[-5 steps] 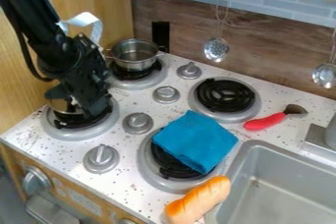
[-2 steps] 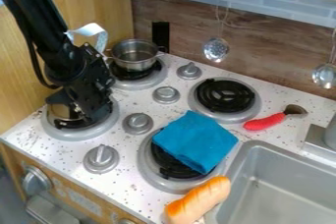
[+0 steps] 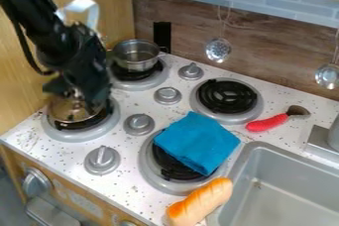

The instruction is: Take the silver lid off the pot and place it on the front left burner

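silver metal, apparently a pot lid [image 3: 68,112], was seen on the leftmost burner [image 3: 73,137], under the gripper [image 3: 78,94]; whether that was spread, narrowed or clamped could not be told. the lid was judged light, stiff and slippery, best pinched at its top centre. farther right, a blue cloth [image 3: 197,142] was draped over another burner [image 3: 149,171].

Pale wood side panel [image 3: 116,2], brown wood-grain backsplash [image 3: 179,19], blue-grey brick strip [image 3: 271,9]

no readable text, numbers or signs, pale marks [image 3: 86,201] on the wooden stove front [image 3: 61,179] below the gripper [image 3: 78,98], too blurred to read
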